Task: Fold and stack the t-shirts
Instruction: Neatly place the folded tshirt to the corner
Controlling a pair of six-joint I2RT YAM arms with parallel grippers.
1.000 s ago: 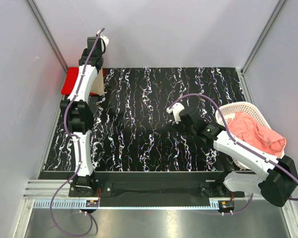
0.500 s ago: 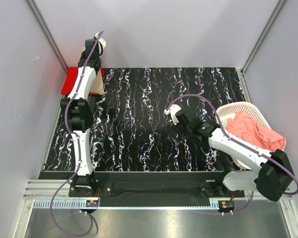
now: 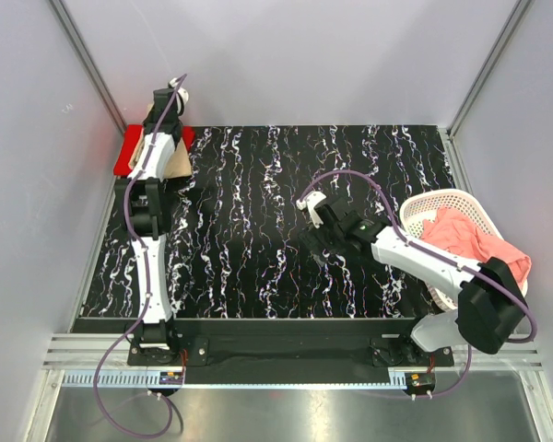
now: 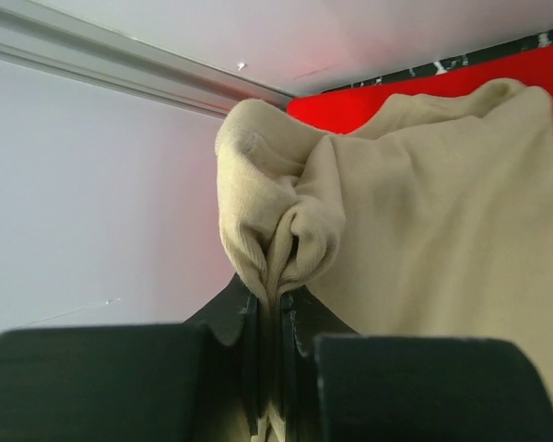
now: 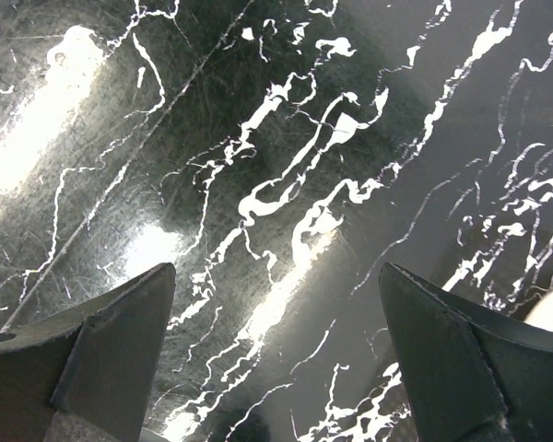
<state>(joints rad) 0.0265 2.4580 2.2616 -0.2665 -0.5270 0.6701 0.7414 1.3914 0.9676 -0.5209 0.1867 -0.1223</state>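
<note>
Tan t-shirt (image 4: 424,221) hung clamped in the left pincer (image 4: 278,302) at the overhead view's upper left, while the right pincer (image 5: 275,281) gaped above the desk (image 5: 258,92)

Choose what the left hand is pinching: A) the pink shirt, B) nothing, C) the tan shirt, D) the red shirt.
C: the left hand is shut on a bunched fold of the tan shirt, while the red shirt lies beyond it, ungripped.
</note>
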